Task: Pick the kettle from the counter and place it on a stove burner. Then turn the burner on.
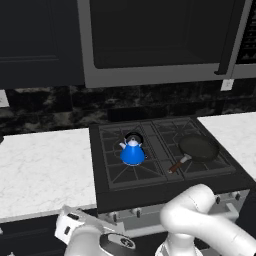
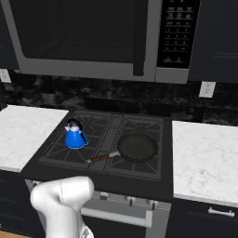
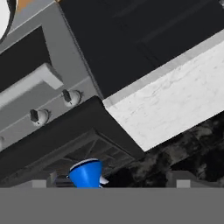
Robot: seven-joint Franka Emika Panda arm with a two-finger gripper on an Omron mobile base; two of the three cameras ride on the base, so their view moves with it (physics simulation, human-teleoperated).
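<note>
Two knobs [image 3: 54, 107] lie ahead of the hand, below the stove burner [image 1: 131, 153] where the kettle [image 1: 132, 152] sits; jaws' state cannot be told.

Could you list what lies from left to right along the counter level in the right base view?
Left counter → kettle on a left burner → frying pan on the right grates → right counter.
</note>
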